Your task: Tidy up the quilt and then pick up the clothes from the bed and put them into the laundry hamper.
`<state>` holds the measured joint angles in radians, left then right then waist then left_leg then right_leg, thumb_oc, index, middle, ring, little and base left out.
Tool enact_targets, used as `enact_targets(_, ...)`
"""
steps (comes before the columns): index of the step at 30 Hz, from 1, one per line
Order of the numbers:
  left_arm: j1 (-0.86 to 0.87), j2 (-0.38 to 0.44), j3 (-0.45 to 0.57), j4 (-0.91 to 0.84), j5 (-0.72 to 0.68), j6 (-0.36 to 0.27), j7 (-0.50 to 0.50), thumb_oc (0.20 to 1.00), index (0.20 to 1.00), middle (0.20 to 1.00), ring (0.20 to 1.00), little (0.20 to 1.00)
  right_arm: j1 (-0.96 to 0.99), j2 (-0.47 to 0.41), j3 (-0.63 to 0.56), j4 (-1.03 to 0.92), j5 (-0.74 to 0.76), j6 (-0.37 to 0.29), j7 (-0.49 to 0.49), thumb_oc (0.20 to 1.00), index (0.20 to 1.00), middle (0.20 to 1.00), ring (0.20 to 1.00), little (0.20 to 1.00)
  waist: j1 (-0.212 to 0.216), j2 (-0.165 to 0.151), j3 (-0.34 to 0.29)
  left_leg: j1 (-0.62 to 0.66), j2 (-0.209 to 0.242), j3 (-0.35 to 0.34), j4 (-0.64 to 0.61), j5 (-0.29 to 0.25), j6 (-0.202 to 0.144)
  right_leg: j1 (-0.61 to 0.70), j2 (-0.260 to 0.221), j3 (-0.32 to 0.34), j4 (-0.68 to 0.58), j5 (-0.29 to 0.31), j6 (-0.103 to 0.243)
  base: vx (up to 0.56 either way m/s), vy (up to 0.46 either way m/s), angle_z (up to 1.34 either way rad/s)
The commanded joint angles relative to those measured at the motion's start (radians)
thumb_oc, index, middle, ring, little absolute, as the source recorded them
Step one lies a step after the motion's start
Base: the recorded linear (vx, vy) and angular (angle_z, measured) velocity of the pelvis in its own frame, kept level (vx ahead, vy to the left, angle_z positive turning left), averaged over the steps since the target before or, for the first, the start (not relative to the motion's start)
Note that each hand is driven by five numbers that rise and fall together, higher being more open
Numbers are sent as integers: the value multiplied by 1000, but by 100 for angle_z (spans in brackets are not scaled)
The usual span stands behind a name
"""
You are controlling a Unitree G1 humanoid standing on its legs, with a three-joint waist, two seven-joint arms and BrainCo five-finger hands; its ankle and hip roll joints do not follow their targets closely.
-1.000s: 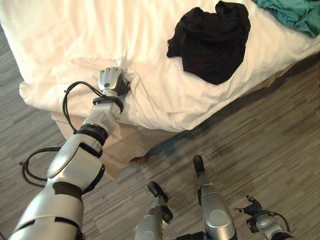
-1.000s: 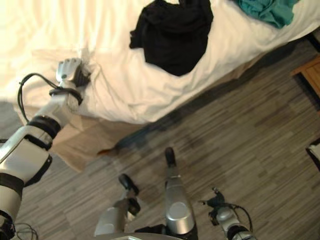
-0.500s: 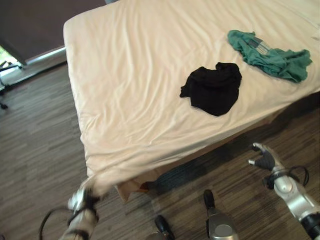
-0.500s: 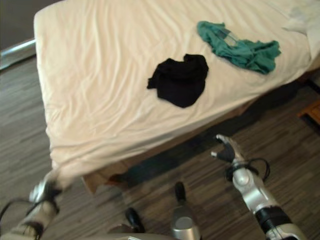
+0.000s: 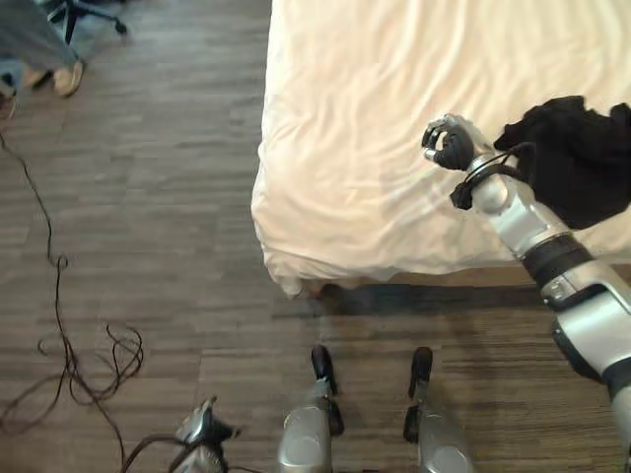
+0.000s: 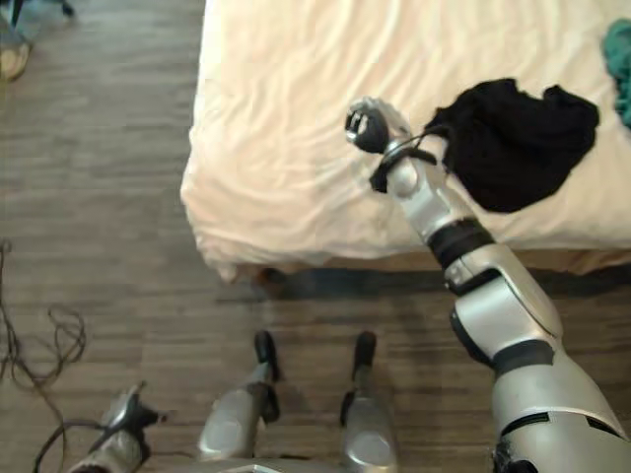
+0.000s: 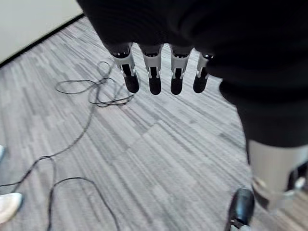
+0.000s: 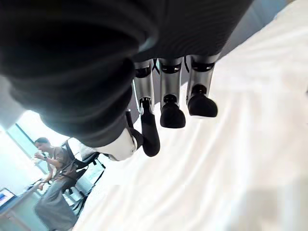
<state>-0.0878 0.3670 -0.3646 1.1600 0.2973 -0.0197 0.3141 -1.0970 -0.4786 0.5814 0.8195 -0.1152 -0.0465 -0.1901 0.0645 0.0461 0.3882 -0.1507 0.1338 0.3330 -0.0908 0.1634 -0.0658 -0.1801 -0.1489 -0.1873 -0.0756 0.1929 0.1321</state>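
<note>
The right robot hand point(image 5: 446, 144) is held over the cream quilt point(image 5: 355, 148) that covers the bed point(image 6: 296, 261), just left of the black garment point(image 5: 577, 158). Its own wrist view shows the fingers point(image 8: 172, 114) curled nearly shut, hanging clear of the quilt surface and holding nothing. This position is judged to be a staging point for a reach to the right toward the garment, since the quilt already lies flat across the mattress and drapes over the near edge. The black garment lies crumpled on the quilt near the right side of the bed; a teal garment point(image 6: 621, 54) lies farther right, at the far right of the scene. The left robot hand point(image 5: 202, 432) hangs low over the wood floor point(image 5: 128, 197), well apart from the bed; its wrist view shows the fingers point(image 7: 154, 77) straight and empty, with loose cables point(image 7: 91, 94) on the floor beyond them. The right wrist view also shows a person point(image 8: 53, 183) sitting in the far background. The left eye view shows a person's shoe point(image 5: 67, 77) at the far left.
</note>
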Motion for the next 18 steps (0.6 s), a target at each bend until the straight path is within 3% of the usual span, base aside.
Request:
enact_targets(1, -142, 13, -51, 18, -15, -24, 32, 1000, 1000, 1000, 1000, 1000, -45, 55, 59, 81, 50, 0, -27, 200, 200, 200, 200, 200, 13, -24, 54, 68, 34, -17, 4, -86, -91, 6, -50, 1, 49, -148, 67, -53, 0, 31)
enact_targets(3, -183, -23, -88, 5, -14, -16, 25, 1000, 1000, 1000, 1000, 1000, 48, 154, 67, 75, 59, 8, 3, 200, 200, 200, 200, 200, 10, -11, 69, 47, 36, -28, 4, -75, -95, -1, -51, -5, 42, -144, 67, -38, 14, 37)
enact_targets(5, -182, -23, -88, 5, -14, -16, 25, 1000, 1000, 1000, 1000, 1000, 50, 154, 67, 74, 58, 8, 3, 200, 200, 200, 200, 200, 9, -11, 67, 46, 36, -29, 4, -75, -95, -1, -51, -6, 41, -144, 67, -9, 8, 17)
enact_targets(6, -199, -36, -82, 6, -17, -6, 29, 1000, 1000, 1000, 1000, 1000, 163, 219, 89, 7, 86, 3, 43, 200, 200, 200, 200, 200, -2, -11, 75, 44, 38, -32, 4, -75, -98, 0, -53, -10, 43, -147, 66, 0, 0, 0)
enact_targets(10, -212, -49, -105, -14, 33, 1, 13, 1000, 1000, 1000, 1000, 1000, 432, 325, 247, -224, 188, -19, 242, 200, 200, 200, 200, 200, -27, -20, 70, 50, 39, -30, 4, -85, -99, 13, -60, -16, 44, -150, 64, -11, 29, 0)
enact_targets(11, -212, -49, -105, -14, 33, 2, 12, 1000, 1000, 1000, 1000, 1000, 433, 324, 247, -226, 188, -18, 242, 200, 200, 200, 200, 200, -28, -20, 68, 47, 39, -30, 4, -83, -99, 10, -60, -16, 42, -147, 64, 9, 15, -11)
enact_targets(12, -210, -41, -111, -24, 49, -3, 5, 1000, 1000, 1000, 1000, 1000, 460, 308, 298, -353, 258, -32, 321, 200, 200, 200, 200, 200, -31, -28, 62, 61, 41, -28, 4, -90, -100, 23, -61, -17, 44, -154, 65, -1, 0, -4)
enact_targets(14, -211, -42, -111, -24, 49, -3, 5, 1000, 1000, 1000, 1000, 1000, 460, 306, 298, -355, 259, -31, 321, 200, 200, 200, 200, 200, -31, -28, 59, 56, 42, -28, 4, -87, -100, 19, -61, -17, 43, -150, 64, 0, 0, 0)
enact_targets(15, -207, -31, -110, -19, 57, -5, -6, 1000, 1000, 1000, 1000, 1000, 426, 243, 295, -555, 392, -74, 361, 200, 200, 200, 200, 200, -40, -42, 47, 80, 46, -14, 4, -98, -103, 34, -61, -16, 45, -160, 65, 0, 0, 0)
enact_targets(16, -208, -31, -110, -19, 57, -5, -7, 1000, 1000, 1000, 1000, 1000, 426, 241, 295, -557, 393, -73, 362, 200, 200, 200, 200, 200, -39, -42, 46, 77, 46, -14, 4, -96, -103, 31, -60, -15, 44, -157, 64, 19, 6, -3)
enact_targets(18, -205, -20, -97, -16, 59, -4, -4, 1000, 1000, 1000, 1000, 1000, 360, 157, 238, -674, 397, -119, 321, 200, 200, 200, 200, 200, -49, -51, 40, 90, 48, 0, 4, -103, -104, 27, -57, -6, 48, -163, 65, 1, 14, -13)
